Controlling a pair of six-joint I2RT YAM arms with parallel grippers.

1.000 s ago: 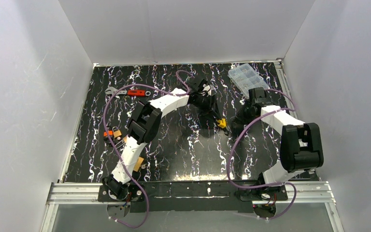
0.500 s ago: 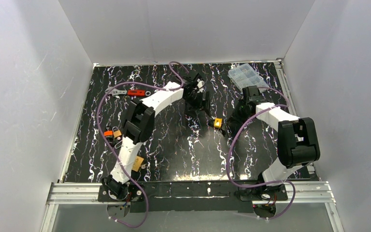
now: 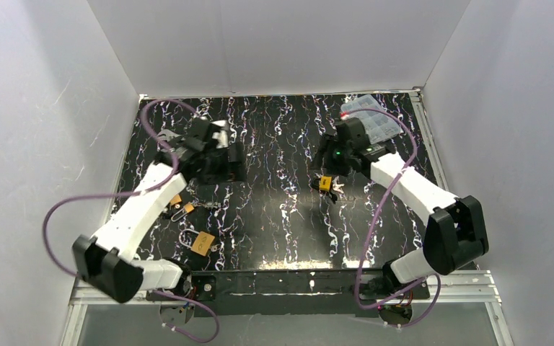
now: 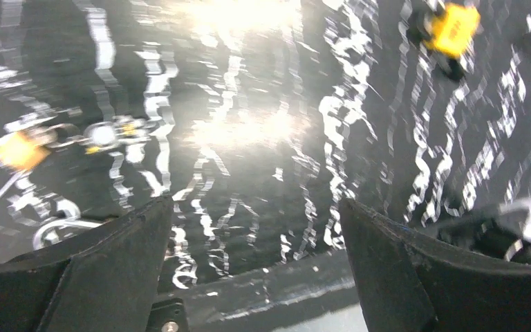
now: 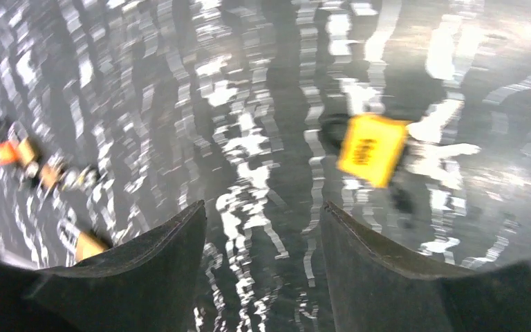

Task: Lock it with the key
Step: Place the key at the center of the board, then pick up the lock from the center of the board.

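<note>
The lock (image 3: pixel 325 183), a small yellow-brass padlock, lies free on the black marbled table right of centre. It shows blurred at the top right of the left wrist view (image 4: pixel 454 29) and ahead to the right in the right wrist view (image 5: pixel 373 149). I cannot pick the key out of the blur. My right gripper (image 3: pixel 324 162) hovers just behind the lock, open and empty (image 5: pixel 263 207). My left gripper (image 3: pixel 229 167) hangs over the left half of the table, far from the lock, open and empty (image 4: pixel 256 207).
Other small padlocks with rings lie at the left (image 3: pixel 175 200) and near the front (image 3: pixel 202 243). A clear plastic compartment box (image 3: pixel 366 115) stands at the back right. White walls enclose the table (image 3: pixel 274 216) on three sides.
Both grippers have opened and drawn away from the lock, which now rests on the table. The left arm has swung far left; the right gripper has moved back.
</note>
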